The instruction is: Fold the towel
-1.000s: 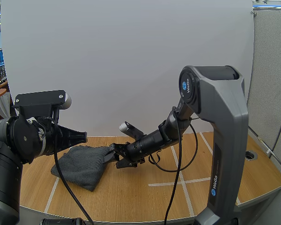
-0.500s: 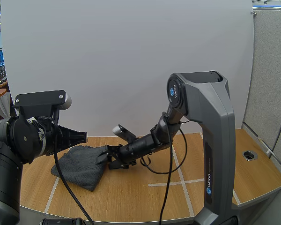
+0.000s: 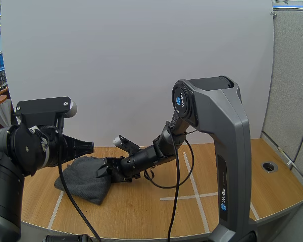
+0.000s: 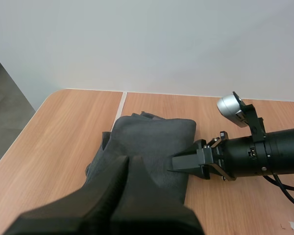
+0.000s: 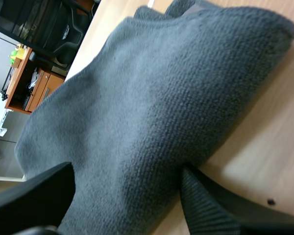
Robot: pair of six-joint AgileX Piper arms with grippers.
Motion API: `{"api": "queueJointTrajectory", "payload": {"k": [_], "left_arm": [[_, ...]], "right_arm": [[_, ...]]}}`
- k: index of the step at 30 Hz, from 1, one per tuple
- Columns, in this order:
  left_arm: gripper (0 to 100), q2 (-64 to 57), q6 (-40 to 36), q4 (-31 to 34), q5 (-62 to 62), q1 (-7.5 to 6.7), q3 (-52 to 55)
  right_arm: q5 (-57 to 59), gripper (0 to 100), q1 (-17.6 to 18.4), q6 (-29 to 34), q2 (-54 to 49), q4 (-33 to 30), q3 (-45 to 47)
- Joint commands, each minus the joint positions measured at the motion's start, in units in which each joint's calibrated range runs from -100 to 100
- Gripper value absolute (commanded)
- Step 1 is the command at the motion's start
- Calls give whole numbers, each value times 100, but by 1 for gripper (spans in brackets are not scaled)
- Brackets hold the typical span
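Note:
A dark grey towel (image 3: 83, 179) lies folded in a thick pad at the left of the wooden table (image 3: 156, 212). My right gripper (image 3: 105, 170) reaches low across the table onto the towel's right edge. Its fingers stand apart in the right wrist view, with a bulging fold of the towel (image 5: 161, 88) between them at the right gripper (image 5: 125, 171). From the left wrist, one finger of the right gripper (image 4: 179, 163) rests on top of the towel (image 4: 152, 139). My left gripper (image 3: 83, 147) hovers above the towel's back left, its fingers (image 4: 123, 164) together as one wedge, holding nothing.
White tape lines (image 3: 192, 196) cross the table's middle and right. A round cable hole (image 3: 269, 166) sits near the right edge. The right arm's tall grey link (image 3: 227, 151) stands over the table's right side. The left table edge (image 4: 19, 142) runs close to the towel.
My right arm has swung left and its gripper has slid from the towel's right edge further onto the towel. The left arm has not moved.

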Motion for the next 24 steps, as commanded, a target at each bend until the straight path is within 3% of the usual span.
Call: {"api": "queueJointTrajectory", "payload": {"k": [1,17,24], "left_arm": [[0,-38,-61,-2,-52,-30,21],[0,-38,-61,-2,-52,-30,21],[0,-38,-61,-2,-52,-30,21]], "right_arm": [[-38,100,11,-83,36,212,-217],[-54,100,11,-92,47,304,-246],[-54,30,11,-92,47,270,-246]]}}
